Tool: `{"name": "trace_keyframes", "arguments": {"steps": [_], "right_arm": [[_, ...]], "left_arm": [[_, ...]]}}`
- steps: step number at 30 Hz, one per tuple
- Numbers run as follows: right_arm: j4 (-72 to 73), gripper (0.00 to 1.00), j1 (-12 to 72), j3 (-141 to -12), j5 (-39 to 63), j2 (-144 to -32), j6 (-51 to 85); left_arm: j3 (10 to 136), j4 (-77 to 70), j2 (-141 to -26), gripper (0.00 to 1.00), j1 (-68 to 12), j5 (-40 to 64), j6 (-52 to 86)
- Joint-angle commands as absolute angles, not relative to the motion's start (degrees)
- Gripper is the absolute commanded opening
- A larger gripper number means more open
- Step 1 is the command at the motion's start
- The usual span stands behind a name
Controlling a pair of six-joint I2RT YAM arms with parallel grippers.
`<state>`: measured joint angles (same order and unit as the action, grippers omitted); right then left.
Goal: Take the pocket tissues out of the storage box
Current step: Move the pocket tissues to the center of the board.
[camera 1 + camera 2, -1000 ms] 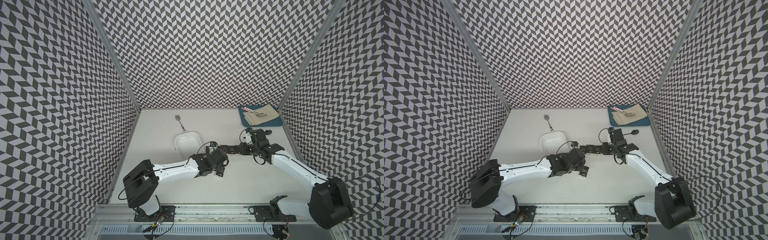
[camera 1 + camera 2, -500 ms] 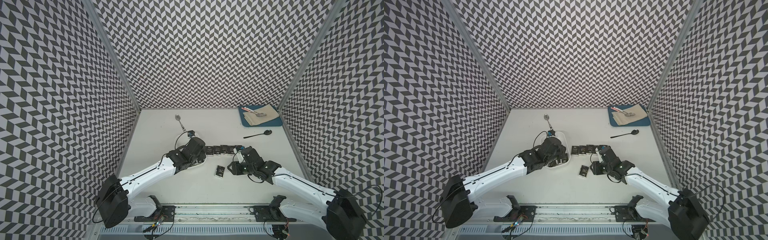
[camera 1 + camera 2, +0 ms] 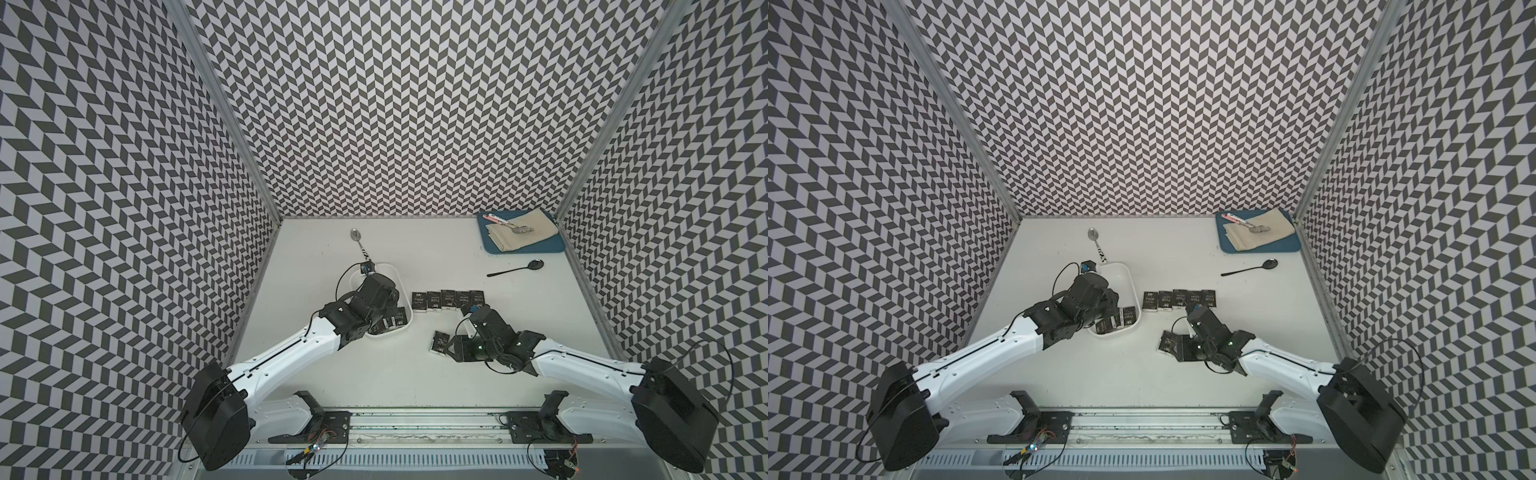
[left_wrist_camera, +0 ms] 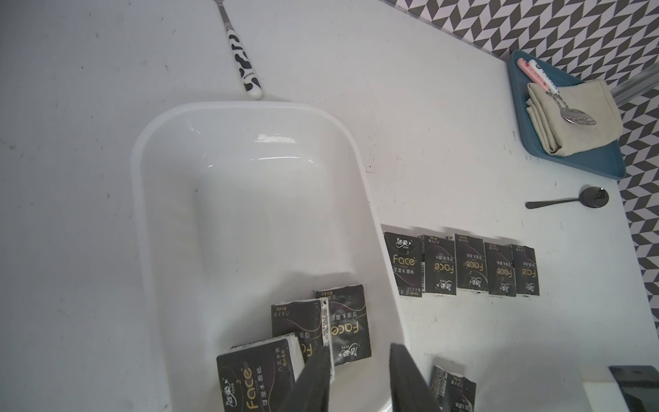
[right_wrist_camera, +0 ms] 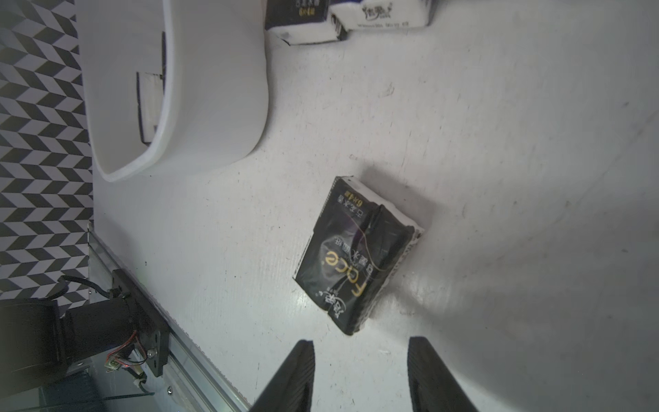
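The storage box [image 3: 402, 286], a shallow white tub, stands left of centre on the table and shows in the left wrist view [image 4: 249, 105]. Three pocket tissues lie at its near end [image 4: 351, 321] [image 4: 296, 321] [image 4: 256, 378]. A row of several packets [image 3: 449, 300] lies on the table right of the box. One loose packet [image 3: 439, 343] lies nearer the front. My left gripper [image 4: 360, 351] hangs open over the packets in the box, holding nothing. My right gripper [image 5: 362, 342] is open just short of the loose packet [image 5: 356, 257], not around it.
A blue tray [image 3: 523, 250] with a beige cloth and a spoon sits at the back right. A black spoon [image 3: 515, 270] lies in front of it. A cow-patterned spoon [image 3: 359, 243] lies behind the box. The metal rail [image 3: 415, 419] runs along the front edge.
My left gripper has swung from right of the box back over it, leaving a loose packet on the table. My right gripper has drawn back from the row toward that packet.
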<state>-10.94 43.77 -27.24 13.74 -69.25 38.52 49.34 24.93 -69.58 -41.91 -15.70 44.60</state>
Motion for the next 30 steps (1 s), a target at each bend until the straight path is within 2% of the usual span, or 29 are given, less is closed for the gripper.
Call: {"name": "trace_keyframes", "arguments": {"steps": [1, 12, 21, 26, 30], "right_arm": [[-5.61, 0.47, 44.11, -26.15, 14.16, -69.35, 39.57], [-1.48, 0.43, 44.06, -25.49, 15.47, -73.37, 40.34], [-0.56, 0.3, 44.1, -26.76, 14.5, -76.66, 39.61], [0.23, 0.28, 44.12, -27.57, 13.93, -79.39, 38.86], [-0.03, 0.21, 44.08, -28.83, 13.07, -80.72, 37.96]], "left_arm": [[48.18, 25.22, -67.21, 0.33, -41.05, -15.21, 43.77], [47.22, 25.4, -65.76, 0.33, -39.2, -14.63, 43.15], [47.02, 25.05, -65.76, 0.33, -38.67, -14.11, 42.89], [46.54, 25.18, -65.07, 0.33, -38.44, -14.22, 42.89], [46.66, 25.22, -65.05, 0.33, -38.15, -14.18, 42.71]]}}
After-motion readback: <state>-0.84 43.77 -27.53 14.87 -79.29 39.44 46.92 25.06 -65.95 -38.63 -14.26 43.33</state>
